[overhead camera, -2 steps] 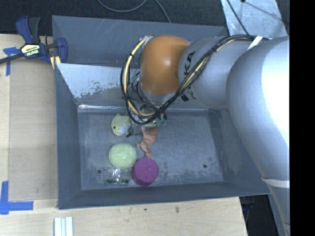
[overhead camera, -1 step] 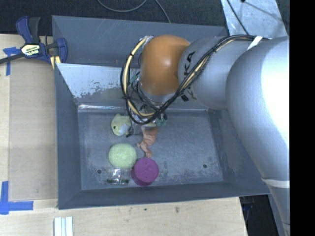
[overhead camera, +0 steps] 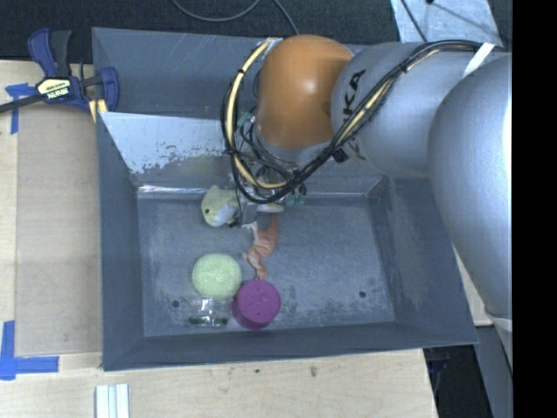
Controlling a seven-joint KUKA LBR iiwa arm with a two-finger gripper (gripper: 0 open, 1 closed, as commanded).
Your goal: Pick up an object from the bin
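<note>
In the camera view, you had the gripper (overhead camera: 251, 207) low in the grey metal bin (overhead camera: 122, 233), tucked under the arm's orange wrist cover (overhead camera: 296, 90), straight up from the magenta disc (overhead camera: 257, 303). The cover and the cables hid its working end, so you could not tell whether it was spread, pressed together or pinching anything.

By my reading it sat there because two candidates lay closest to it. One was a pale yellow lump (overhead camera: 218, 205), up and left of the magenta disc and just beside the gripper. The other was a salmon-pink twisted piece (overhead camera: 261, 249), which ran from under the gripper down towards the disc, its lower end almost touching it.

The bin held little else: a pale green ball (overhead camera: 216, 274) just up-left of the magenta disc, and a small clear-and-dark scrap (overhead camera: 206, 319) just left of the disc, by the near wall. Nothing looked lifted, so I judged the pick to be at the approach or closing step.
</note>
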